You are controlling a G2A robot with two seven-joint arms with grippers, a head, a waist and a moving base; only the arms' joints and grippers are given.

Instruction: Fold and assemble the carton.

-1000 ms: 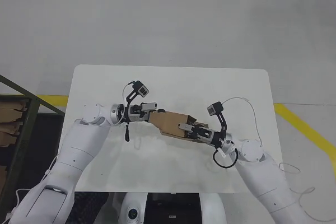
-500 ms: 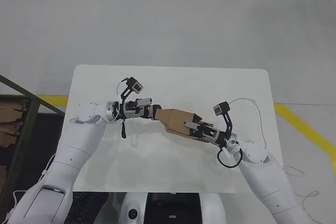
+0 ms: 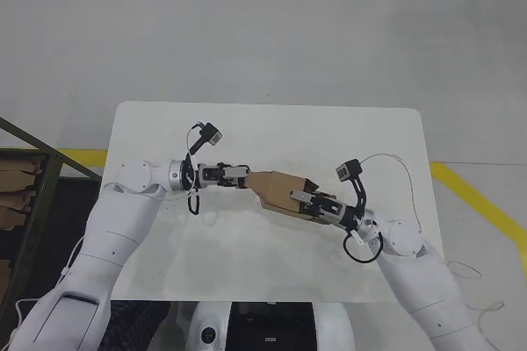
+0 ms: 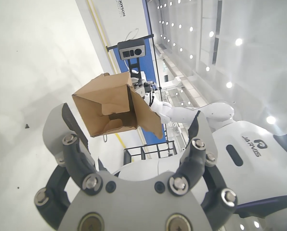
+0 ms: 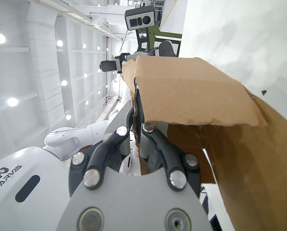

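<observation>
Carton [image 3: 279,190] of brown cardboard is held over the middle of the white tabletop [image 3: 158,123], lying lengthwise between the two arms. The right pincer [image 5: 137,123] is clamped on a torn wall edge at one end. The left pincer [image 4: 131,111] has its fingers wide apart just off the other, open end, through which inner flaps show folded across the far end. Beside the tabletop, a dark crate [image 3: 22,153] holds flat brown cardboard pieces.

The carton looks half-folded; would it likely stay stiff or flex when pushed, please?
The carton is probably light: the right gripper alone holds it by one thin wall. Its loose flaps and ragged edges suggest it flexes easily.
</observation>
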